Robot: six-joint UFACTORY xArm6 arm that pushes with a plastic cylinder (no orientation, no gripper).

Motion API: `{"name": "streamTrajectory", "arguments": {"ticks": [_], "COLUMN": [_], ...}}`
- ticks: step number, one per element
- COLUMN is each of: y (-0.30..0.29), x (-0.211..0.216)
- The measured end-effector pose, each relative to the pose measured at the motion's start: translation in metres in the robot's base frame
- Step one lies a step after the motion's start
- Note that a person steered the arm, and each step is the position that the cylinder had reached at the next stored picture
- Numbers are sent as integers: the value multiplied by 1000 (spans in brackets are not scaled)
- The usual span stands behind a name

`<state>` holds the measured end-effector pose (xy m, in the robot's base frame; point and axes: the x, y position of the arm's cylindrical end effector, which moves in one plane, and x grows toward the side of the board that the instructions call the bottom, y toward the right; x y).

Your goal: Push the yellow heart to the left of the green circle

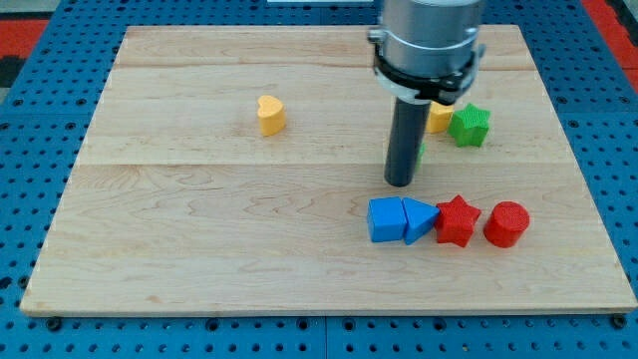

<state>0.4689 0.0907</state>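
The yellow heart (270, 115) lies on the wooden board (199, 239), left of centre in the upper half. My tip (400, 183) rests on the board well to the heart's right and a little lower. A thin green sliver (422, 153) shows at the rod's right edge. It looks like the green circle, almost fully hidden behind the rod. The tip touches no block that I can see.
A green star (469, 126) and a partly hidden yellow block (441, 118) sit right of the rod. Below the tip stand a blue cube (385, 220), a blue triangle (421, 218), a red star (457, 220) and a red cylinder (506, 223) in a row.
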Motion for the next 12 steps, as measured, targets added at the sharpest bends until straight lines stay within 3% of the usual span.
{"name": "streamTrajectory", "arguments": {"ticks": [1, 2, 3, 4, 5, 6, 7, 8, 9, 10, 11, 12], "y": [-7, -20, -155, -246, -293, -189, -160, -262, -205, -90, -77, -169], "x": [-49, -57, -51, -6, -100, -144, -136, -134, -95, -131, -114, -88]}}
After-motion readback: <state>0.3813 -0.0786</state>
